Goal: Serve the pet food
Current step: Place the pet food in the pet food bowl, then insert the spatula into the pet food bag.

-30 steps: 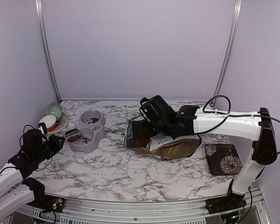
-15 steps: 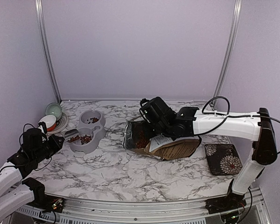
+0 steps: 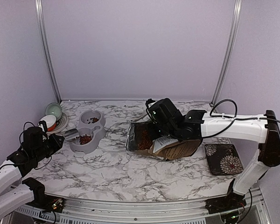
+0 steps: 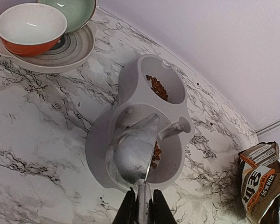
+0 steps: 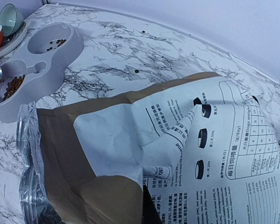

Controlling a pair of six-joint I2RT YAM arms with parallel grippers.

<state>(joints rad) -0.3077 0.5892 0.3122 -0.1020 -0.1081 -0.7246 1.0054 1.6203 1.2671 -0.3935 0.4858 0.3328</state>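
Pet food [image 3: 85, 138] is lying in the feeder [image 3: 95, 134] near the table's [image 3: 130, 179] left edge, the right gripper [image 3: 153, 132] is pinching the bag [image 3: 177, 149] mid-table, the left gripper [image 4: 141, 211] is squeezing a scoop [image 4: 130, 156] over the feeder, and the bag is filling the right wrist view.
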